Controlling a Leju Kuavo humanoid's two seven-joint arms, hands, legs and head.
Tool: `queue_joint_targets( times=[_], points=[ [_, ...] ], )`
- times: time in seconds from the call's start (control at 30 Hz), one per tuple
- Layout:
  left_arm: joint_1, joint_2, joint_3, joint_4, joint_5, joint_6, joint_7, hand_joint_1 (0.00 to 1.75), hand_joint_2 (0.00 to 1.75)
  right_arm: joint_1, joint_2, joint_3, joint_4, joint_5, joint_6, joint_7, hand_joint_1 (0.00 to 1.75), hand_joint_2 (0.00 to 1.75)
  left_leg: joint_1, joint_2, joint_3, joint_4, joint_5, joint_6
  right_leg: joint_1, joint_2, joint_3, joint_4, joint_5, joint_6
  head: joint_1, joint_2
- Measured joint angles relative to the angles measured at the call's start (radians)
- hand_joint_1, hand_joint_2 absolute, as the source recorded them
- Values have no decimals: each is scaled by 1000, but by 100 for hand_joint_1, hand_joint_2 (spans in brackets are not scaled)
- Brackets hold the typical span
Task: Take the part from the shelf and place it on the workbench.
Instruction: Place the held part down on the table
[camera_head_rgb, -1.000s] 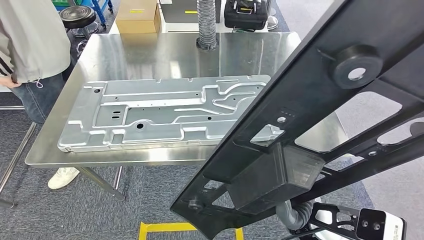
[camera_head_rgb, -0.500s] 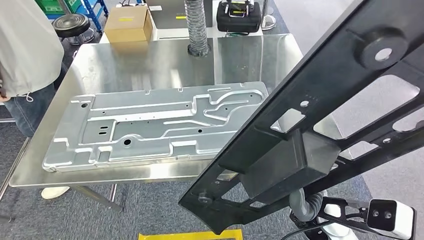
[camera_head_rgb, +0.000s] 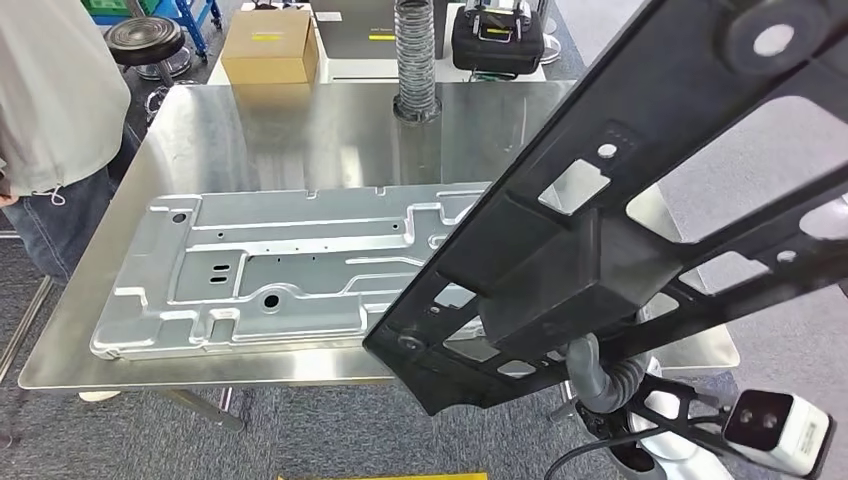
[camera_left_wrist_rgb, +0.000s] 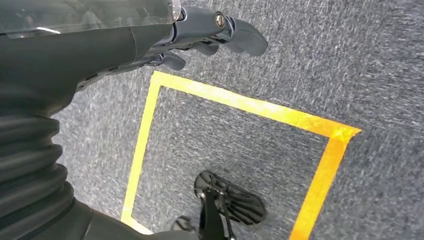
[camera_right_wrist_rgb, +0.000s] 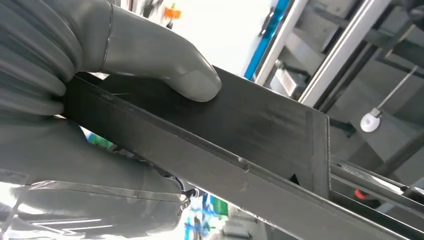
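Currently right hand (camera_right_wrist_rgb: 75, 100) grips black part (camera_head_rgb: 640, 210), held tilted above workbench (camera_head_rgb: 300, 120) near edge; left hand (camera_left_wrist_rgb: 200, 35) hangs empty, fingers loosely curled; risk: part's low end clips metal plate (camera_head_rgb: 280, 270) on workbench.

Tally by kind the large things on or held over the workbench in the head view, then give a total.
Silver stamped plates: 1, lying on the workbench
Black frame parts: 1, held above the bench edge by the right hand
Ribbed hoses: 1
Total: 3
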Motion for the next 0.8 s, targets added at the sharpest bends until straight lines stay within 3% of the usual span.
queue_joint_targets(
  times=[0.03, 0.1, 0.17, 0.27, 0.3, 0.37, 0.43, 0.47, 0.5, 0.53, 0.6, 0.63, 0.73, 0.8],
  points=[
    [0, 0, 0, 0, 0, -1, 0, 0, 175, 7, 0, 0, -13, 26, -16, 0, 175, 175, 0, -1, 8, 1, -7, -3, 0, -1, 25, -73, 47, -3, 0, 0],
    [1, 0, 0, 0, 1, -2, -4, 0, 175, 34, 3, -1, -42, 88, -45, 0, 175, 175, -3, -4, 15, 4, -17, -12, 4, -3, 66, -181, 94, -11, 0, 0],
    [3, 0, 1, 0, 4, -3, -10, 0, 175, 74, 8, -1, -77, 172, -88, -1, 175, 175, -5, -6, 17, 3, -22, -23, 8, -1, 73, -203, 93, -20, -1, 0],
    [6, -1, 3, 0, 13, -3, -17, 0, 175, 119, 11, 9, -116, 297, -193, -1, 175, 175, -3, -4, 14, 20, -42, -40, 2, 0, 82, -215, 94, -35, -3, 0],
    [6, -1, 5, 0, 16, -3, -19, 0, 175, 125, 11, 17, -122, 325, -234, -1, 175, 175, -3, -3, -2, 57, -64, -46, -1, -1, 87, -220, 94, -40, -4, 0],
    [6, -1, 9, 0, 17, -5, -24, 0, 175, 125, 6, 29, -120, 362, -306, 11, 175, 175, 1, 0, -67, 188, -125, -55, 0, -2, 89, -221, 93, -45, -5, 0],
    [8, -2, 12, 0, 16, -9, -27, 0, 175, 106, -6, 18, -100, 390, -336, 45, 175, 175, 4, 0, -122, 287, -149, -60, 0, -1, 89, -221, 92, -46, -5, 0],
    [8, -2, 13, 0, 15, -12, -27, 0, 175, 89, -13, 1, -83, 414, -337, 70, 175, 175, 5, 0, -123, 281, -131, -60, 0, 0, 90, -221, 92, -46, -5, 0],
    [8, -2, 15, 0, 15, -14, -28, 0, 175, 68, -19, -27, -60, 452, -330, 96, 175, 175, 6, 1, -103, 234, -97, -59, 0, 0, 92, -221, 91, -45, -5, 0],
    [7, -1, 16, 0, 15, -15, -29, 0, 175, 42, -24, -61, -31, 501, -320, 122, 175, 175, 6, 1, -69, 160, -58, -56, 0, 1, 95, -221, 91, -43, -5, 0],
    [4, -1, 17, 0, 14, -18, -29, 0, 175, -23, -33, -135, 40, 612, -298, 170, 175, 175, 3, 2, -12, 35, -10, -45, 3, 2, 97, -219, 91, -33, -5, 0],
    [3, -1, 17, 0, 14, -20, -29, 0, 175, -63, -37, -166, 81, 661, -287, 193, 175, 175, 2, 2, -1, 7, -3, -39, 5, 2, 96, -218, 92, -27, -5, 0],
    [2, -1, 17, 0, 9, -26, -28, 0, 175, -198, -41, -228, 230, 818, -275, 264, 175, 175, -1, 2, -3, -3, 4, -17, 3, 3, 92, -217, 95, -7, -4, 0],
    [-1, -1, 17, 0, 4, -30, -27, 0, 175, -284, -40, -241, 329, 939, -272, 316, 175, 175, 1, 2, -2, -10, 13, -4, 0, 1, 71, -172, 67, 2, -2, 0]
  ],
)
